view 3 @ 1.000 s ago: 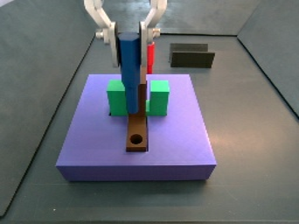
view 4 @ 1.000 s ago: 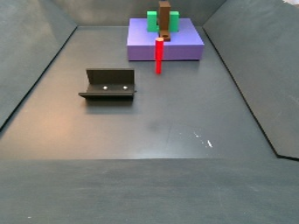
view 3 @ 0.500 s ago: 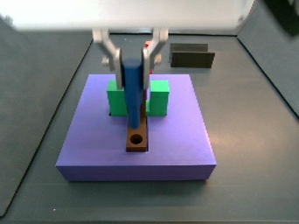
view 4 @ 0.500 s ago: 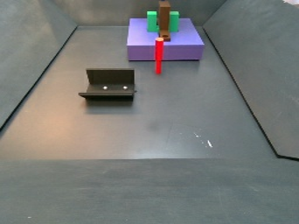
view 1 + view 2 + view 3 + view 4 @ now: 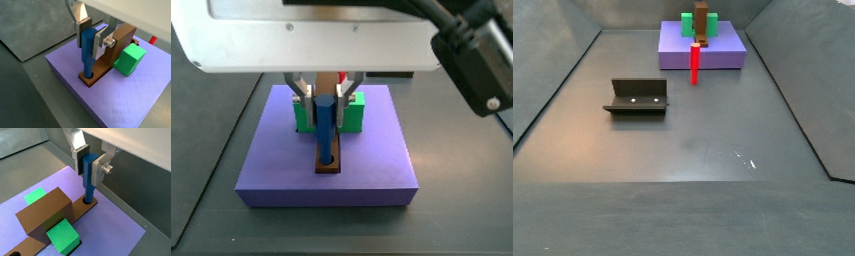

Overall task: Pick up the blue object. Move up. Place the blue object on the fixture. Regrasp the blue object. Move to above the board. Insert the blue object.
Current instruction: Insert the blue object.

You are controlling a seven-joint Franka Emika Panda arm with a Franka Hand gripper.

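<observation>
Pincer over the violet slab, its silver plates clamped on the blue object; arm housing cuts off much of a side view. Blue object: slim matte rod, upright, lower tip in the round hole at the near end of the board, a brown plank w/ green blocks alongside. Fixture: dark bracket, well apart on the floor. Red peg stands upright in front of the slab.

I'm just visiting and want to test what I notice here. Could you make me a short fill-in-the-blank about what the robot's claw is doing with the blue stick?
1. The gripper is shut on the ____ object.
2. The object's lower end sits in the round hole of the brown ____.
3. The board lies on a violet ____.
4. In a side view, the fixture stands on the floor holding ____.

Missing words: blue; board; slab; nothing
</observation>
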